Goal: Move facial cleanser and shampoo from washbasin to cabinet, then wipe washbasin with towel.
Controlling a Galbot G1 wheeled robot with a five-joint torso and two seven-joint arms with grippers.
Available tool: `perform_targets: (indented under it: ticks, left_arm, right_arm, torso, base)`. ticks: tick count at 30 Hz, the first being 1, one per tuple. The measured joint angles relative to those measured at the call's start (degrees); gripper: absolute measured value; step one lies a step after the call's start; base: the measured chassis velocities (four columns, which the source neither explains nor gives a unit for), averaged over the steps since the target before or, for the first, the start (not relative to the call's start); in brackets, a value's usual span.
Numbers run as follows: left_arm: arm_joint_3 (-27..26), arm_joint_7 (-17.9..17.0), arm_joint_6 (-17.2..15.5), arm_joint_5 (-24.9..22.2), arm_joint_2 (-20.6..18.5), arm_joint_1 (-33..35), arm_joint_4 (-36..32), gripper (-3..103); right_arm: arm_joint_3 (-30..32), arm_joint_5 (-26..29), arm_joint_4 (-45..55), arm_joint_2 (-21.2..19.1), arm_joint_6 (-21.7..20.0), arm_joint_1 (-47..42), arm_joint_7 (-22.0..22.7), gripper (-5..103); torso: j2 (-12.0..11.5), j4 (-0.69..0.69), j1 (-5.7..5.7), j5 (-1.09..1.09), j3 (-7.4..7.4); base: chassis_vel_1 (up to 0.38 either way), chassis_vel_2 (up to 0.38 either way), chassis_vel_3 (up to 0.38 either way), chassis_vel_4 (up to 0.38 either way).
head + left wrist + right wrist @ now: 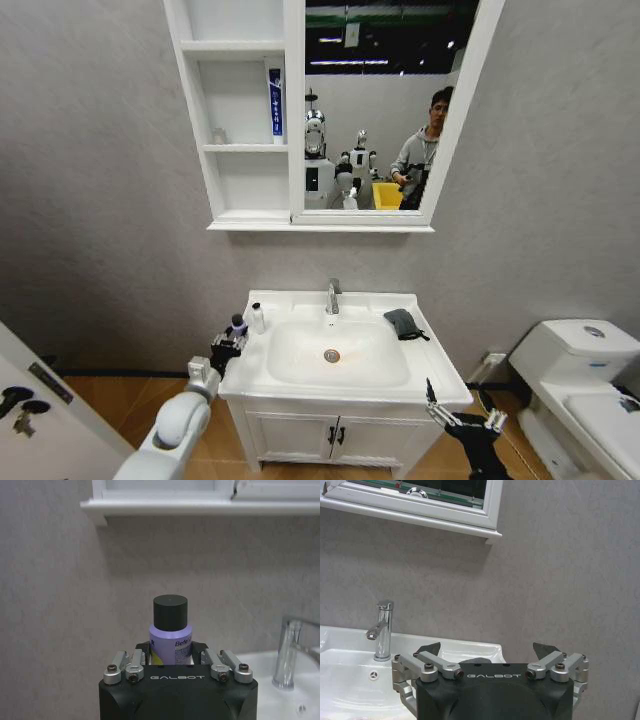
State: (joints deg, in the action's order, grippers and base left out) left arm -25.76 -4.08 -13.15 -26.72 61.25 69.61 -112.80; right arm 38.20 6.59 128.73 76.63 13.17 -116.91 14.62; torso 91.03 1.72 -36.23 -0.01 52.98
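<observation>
I see a white washbasin (400, 375), smooth and shiny, with a round bowl and a metal drain (332, 355) in the middle. A shiny chrome tap (333, 296) stands at the back. It sits on a white vanity (300, 436) with two doors and black handles. The wall (100, 200) behind is grey and a bit rough. The floor is brown, and a white toilet (580, 370) stands to the right.

Above hangs the white cabinet (245, 120) with three shelves and a tall mirror (385, 110). A blue and white tube (274, 100) stands on the middle shelf.

My left gripper (228, 345) is at the left edge of the basin. Its fingers are pinching a purple bottle (170, 642) with a round black cap, and the bottle stands straight up between them. A small white bottle (257, 318) stands just beside it on the basin rim.

The towel (403, 323) is dark grey, soft and crumpled. It lies on the back right corner of the basin. My right gripper (462, 418) hangs in front of the basin's front right corner, well apart from the towel, with its fingers spread wide and nothing in them.
</observation>
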Motion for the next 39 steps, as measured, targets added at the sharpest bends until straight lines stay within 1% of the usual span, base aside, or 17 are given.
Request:
perform_targets:
  ticks: [1,2,4,5,6,7,9,10,12,15,16,18,21,22,27,30,39]
  left_arm:
    - [-0.23,-1.14,-1.26,-2.29,-1.53,-1.69,-1.59,43]
    - [-0.23,-1.14,-1.26,-2.29,-1.53,-1.69,-1.59,43]
    - [-0.95,-6.02,-7.91,-12.76,-9.16,-8.92,-6.75,43]
    - [-0.95,-6.02,-7.91,-12.76,-9.16,-8.92,-6.75,43]
    - [-1.01,-7.58,-10.72,-16.73,-12.96,-12.28,-7.77,43]
    - [-1.01,-7.58,-10.72,-16.73,-12.96,-12.28,-7.77,43]
    - [-0.8,-7.79,-15.79,-22.96,-19.44,-19.45,-7.9,43]
    - [3.12,-9.09,-21.16,-28.88,-23.98,-32.15,-3.78,43]
    - [4.59,-9.85,-22.33,-30.65,-24.42,-35.11,-2.66,43]
    - [12.68,-13.21,-26.33,-37.51,-24.89,-48.04,2.44,43]
    - [12.68,-13.21,-26.33,-37.51,-24.89,-48.04,2.44,43]
    - [19.78,-15.44,-28.93,-41.78,-23.24,-57.32,7.55,43]
    - [23.1,-16.83,-29.4,-43.61,-21.7,-61.77,10.56,43]
    - [26.56,-18.46,-29.56,-45.73,-19.49,-66.78,14.03,43]
    - [31.1,-19.58,-29.56,-45.52,-15.33,-73.39,19.61,43]
    - [34.97,-19.25,-29.48,-40.27,-10.59,-77.78,26.29,43]
    - [38.48,-16.46,-29.25,-32.29,-6.35,-80.52,35.25,43]
  right_arm:
    - [-0.14,-0.09,-0.12,0.08,-0.01,0.05,-0.02,100]
    - [-0.14,-0.09,-0.12,0.08,-0.01,0.05,-0.02,100]
    - [-0.49,-0.37,-0.92,0.24,-0.02,0.62,-0.06,100]
    - [-0.49,-0.37,-0.92,0.24,-0.02,0.62,-0.06,100]
    - [-0.59,-0.42,-1.18,0.31,-0.02,0.89,-0.07,100]
    - [-0.59,-0.42,-1.18,0.31,-0.02,0.89,-0.07,100]
    - [-0.66,-0.47,-1.56,0.51,-0.02,1.33,-0.13,100]
    - [-0.67,-0.19,-1.64,0.66,0.26,1.45,-0.55,100]
    - [-0.64,-0.15,-1.68,0.66,0.29,1.46,-0.57,100]
    - [-0.36,0.0,-2.12,0.59,0.44,1.72,-0.6,100]
    - [-0.36,0.0,-2.12,0.59,0.44,1.72,-0.6,100]
    - [-0.2,0.05,-2.64,0.57,0.69,2.1,-0.6,100]
    - [-0.13,0.08,-2.95,0.52,0.84,2.33,-0.59,100]
    - [-0.1,0.15,-3.41,0.49,1.05,2.7,-0.6,100]
    - [-0.08,0.53,-4.23,0.48,1.29,3.49,-0.66,100]
    - [0.08,1.14,-5.24,0.56,1.72,3.88,-0.75,100]
    - [0.61,2.42,-6.82,0.15,2.11,4.84,-1.07,100]
  torso:
    - [0.0,0.0,0.0,-0.04,0.0]
    - [0.0,0.0,0.0,-0.04,0.0]
    - [0.0,0.02,0.0,0.0,0.0]
    - [0.0,0.02,0.0,0.0,0.0]
    - [0.0,0.01,0.0,-0.01,0.0]
    - [0.0,0.01,0.0,-0.01,0.0]
    - [0.0,0.0,0.0,0.01,0.0]
    - [0.0,-0.01,0.0,0.0,0.0]
    - [0.0,0.01,0.0,0.0,0.0]
    - [0.0,0.01,0.0,0.01,0.0]
    - [0.0,0.01,0.0,0.01,0.0]
    - [0.0,0.01,-0.01,0.0,0.01]
    - [0.0,0.01,-0.01,-0.01,0.01]
    - [0.0,0.01,-0.01,0.01,0.01]
    - [0.0,0.02,-0.01,0.02,0.01]
    - [0.0,0.02,-0.01,0.02,0.0]
    - [0.0,0.0,0.0,0.01,0.0]
  base:
    - [0.0,0.0,0.0,0.0]
    - [0.0,0.0,0.0,0.0]
    - [0.0,0.0,0.0,0.0]
    - [0.0,0.0,0.0,0.0]
    - [0.0,0.0,0.0,0.0]
    - [0.0,0.0,0.0,0.0]
    - [0.0,0.0,0.0,0.0]
    - [0.0,0.0,0.0,0.0]
    - [0.0,0.0,0.0,0.0]
    - [0.0,0.0,0.0,0.0]
    - [0.0,0.0,0.0,0.0]
    - [0.0,0.0,0.0,0.0]
    - [0.0,0.0,0.0,0.0]
    - [0.0,0.0,0.0,0.0]
    - [0.0,0.0,0.0,0.0]
    - [0.0,0.0,0.0,0.0]
    - [0.0,0.0,0.0,0.0]
